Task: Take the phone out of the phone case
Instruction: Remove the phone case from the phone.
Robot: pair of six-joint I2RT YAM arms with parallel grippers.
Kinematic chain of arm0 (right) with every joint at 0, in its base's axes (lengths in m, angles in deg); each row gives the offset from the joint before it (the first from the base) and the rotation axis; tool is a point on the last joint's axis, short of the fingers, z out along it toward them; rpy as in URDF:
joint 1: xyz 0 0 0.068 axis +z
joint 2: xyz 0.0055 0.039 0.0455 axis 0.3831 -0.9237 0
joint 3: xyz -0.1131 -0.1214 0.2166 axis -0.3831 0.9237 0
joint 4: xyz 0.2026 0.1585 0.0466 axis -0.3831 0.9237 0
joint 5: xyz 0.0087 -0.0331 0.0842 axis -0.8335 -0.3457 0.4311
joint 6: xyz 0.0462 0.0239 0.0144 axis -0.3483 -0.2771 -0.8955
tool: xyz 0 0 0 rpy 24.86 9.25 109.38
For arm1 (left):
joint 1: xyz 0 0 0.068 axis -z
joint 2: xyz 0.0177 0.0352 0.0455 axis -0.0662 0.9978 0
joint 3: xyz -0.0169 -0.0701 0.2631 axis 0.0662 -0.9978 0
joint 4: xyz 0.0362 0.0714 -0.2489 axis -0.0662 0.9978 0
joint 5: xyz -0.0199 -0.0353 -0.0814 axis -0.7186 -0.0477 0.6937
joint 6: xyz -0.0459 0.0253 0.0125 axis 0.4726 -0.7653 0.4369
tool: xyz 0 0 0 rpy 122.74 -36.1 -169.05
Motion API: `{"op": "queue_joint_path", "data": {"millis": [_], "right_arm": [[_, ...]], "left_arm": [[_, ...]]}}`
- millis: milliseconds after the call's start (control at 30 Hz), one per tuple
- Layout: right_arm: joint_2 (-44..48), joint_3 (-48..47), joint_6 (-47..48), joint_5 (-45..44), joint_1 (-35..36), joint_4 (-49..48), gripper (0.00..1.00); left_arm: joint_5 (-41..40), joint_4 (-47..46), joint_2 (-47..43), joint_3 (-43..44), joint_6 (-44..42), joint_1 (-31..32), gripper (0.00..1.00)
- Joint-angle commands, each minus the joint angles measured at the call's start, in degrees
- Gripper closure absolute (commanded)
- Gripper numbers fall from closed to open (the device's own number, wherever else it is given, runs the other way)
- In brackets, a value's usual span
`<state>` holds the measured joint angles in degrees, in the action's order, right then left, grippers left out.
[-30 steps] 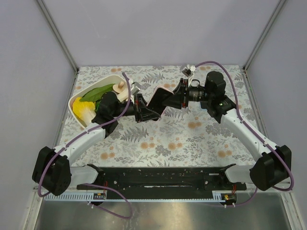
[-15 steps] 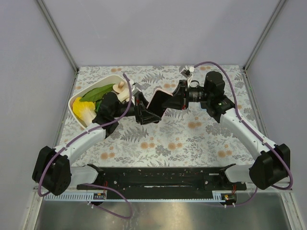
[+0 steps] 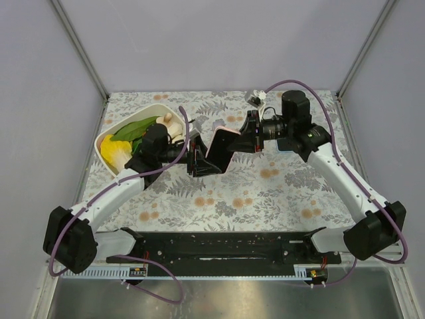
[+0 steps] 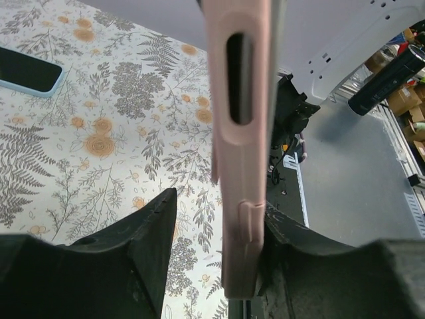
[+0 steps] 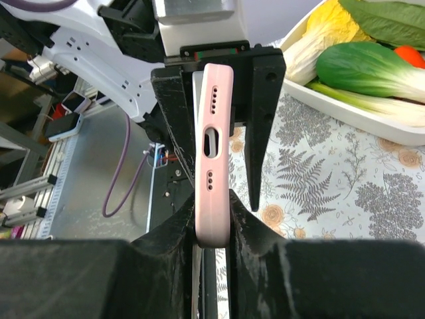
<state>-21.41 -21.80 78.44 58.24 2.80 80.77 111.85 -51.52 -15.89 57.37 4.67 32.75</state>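
Note:
The phone sits in a pink phone case point(image 3: 220, 150) that is held up on edge above the middle of the table, its dark face showing in the top view. My right gripper point(image 5: 212, 219) is shut on one end of the phone case point(image 5: 212, 153), both fingers pressed against its sides. My left gripper point(image 4: 221, 206) is open around the other end. The phone case point(image 4: 240, 133) rests against its right finger, with a clear gap to the left finger. From above, the left gripper point(image 3: 198, 161) and the right gripper point(image 3: 247, 136) face each other.
A white bowl point(image 3: 126, 121) of vegetables stands at the back left, and its wall point(image 5: 345, 109) shows in the right wrist view. A second phone in a light blue case point(image 4: 30, 70) lies flat on the floral tablecloth.
My left gripper has opened off the case end. My right gripper has closed tighter on the case, and the case has shifted slightly toward the front and stands steeper.

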Motion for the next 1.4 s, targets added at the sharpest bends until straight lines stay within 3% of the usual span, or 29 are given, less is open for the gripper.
{"op": "queue_joint_path", "data": {"millis": [0, 333, 667, 900, 933, 1033, 1133, 1200, 1367], "right_arm": [[-0.6, -5.4, 8.0, 1.5, 0.8, 7.6, 1.0], [-0.8, -6.0, 11.8, -0.1, 1.8, 11.5, 1.0], [-0.6, -6.0, 11.9, -0.6, 2.0, 10.3, 1.0], [-0.1, -4.9, 9.8, -0.9, 1.9, 7.4, 1.0], [-0.1, -4.7, 9.4, -0.9, 1.9, 6.8, 1.0], [0.1, -4.3, 7.6, -0.9, 1.9, 4.7, 1.0], [0.4, -3.6, 5.7, -1.1, 2.1, 2.0, 1.0], [0.5, -3.3, 5.1, -1.8, 2.1, 1.3, 0.89], [1.5, -2.1, 3.0, -4.4, 2.0, 0.1, 0.43]], "left_arm": [[2.5, 1.2, -1.0, 3.6, -3.1, 0.8, 0.52], [2.5, 4.3, 1.3, 5.5, -5.3, 3.2, 0.74], [3.5, 2.5, 1.7, 4.5, -4.0, 3.4, 0.59], [4.7, 0.9, 2.2, 4.2, -2.5, 3.4, 0.7], [4.7, 0.5, 2.3, 4.1, -2.2, 3.4, 0.73], [5.1, -0.4, 2.5, 4.0, -1.3, 3.3, 0.98], [5.0, -0.5, 2.1, 3.9, -1.1, 3.4, 1.0], [4.6, -0.6, 1.6, 3.6, -1.4, 3.4, 1.0], [4.1, -2.1, -0.4, 3.0, -2.4, 3.2, 1.0]]}}
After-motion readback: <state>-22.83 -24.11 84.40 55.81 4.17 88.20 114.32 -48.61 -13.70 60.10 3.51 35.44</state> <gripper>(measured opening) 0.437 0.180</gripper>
